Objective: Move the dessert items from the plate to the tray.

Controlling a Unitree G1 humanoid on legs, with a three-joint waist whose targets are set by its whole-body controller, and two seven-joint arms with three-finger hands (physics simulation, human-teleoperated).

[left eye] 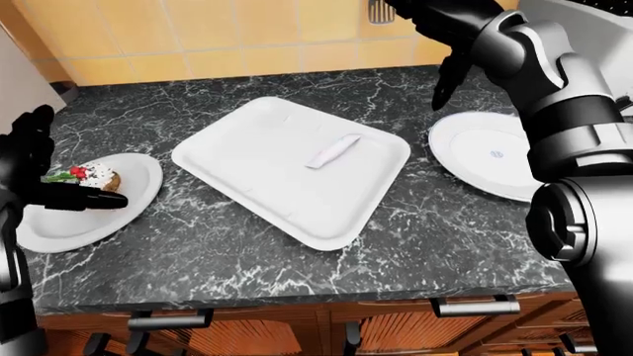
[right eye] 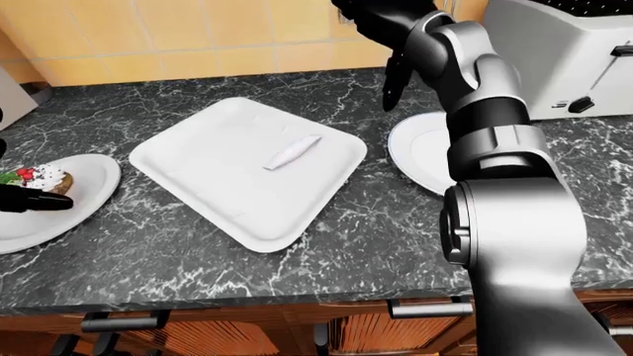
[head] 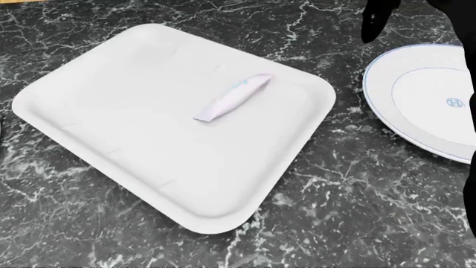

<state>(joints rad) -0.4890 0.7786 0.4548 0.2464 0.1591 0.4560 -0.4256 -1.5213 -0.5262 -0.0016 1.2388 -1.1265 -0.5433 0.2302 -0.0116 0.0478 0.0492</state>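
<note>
We see the tray (left eye: 287,167) mid-frame on the dark desk (left eye: 415,230), w/ a pale wrapped bar (left eye: 333,151) lying on it. Left plate (left eye: 74,222) at the left edge carries a cake (left eye: 97,178). Our left hand (left eye: 35,167) sits by it, fingers (left eye: 94,199) spread, touching the cake. Right hand (right eye: 381,30) hangs at the top, fingers spread, holding nothing, above the right plate (left eye: 484,152).

A black marble desk (left eye: 247,245) carries a white rectangular tray (left eye: 257,159) in the middle, flanked by two round white plates (left eye: 89,215) (left eye: 484,152).
</note>
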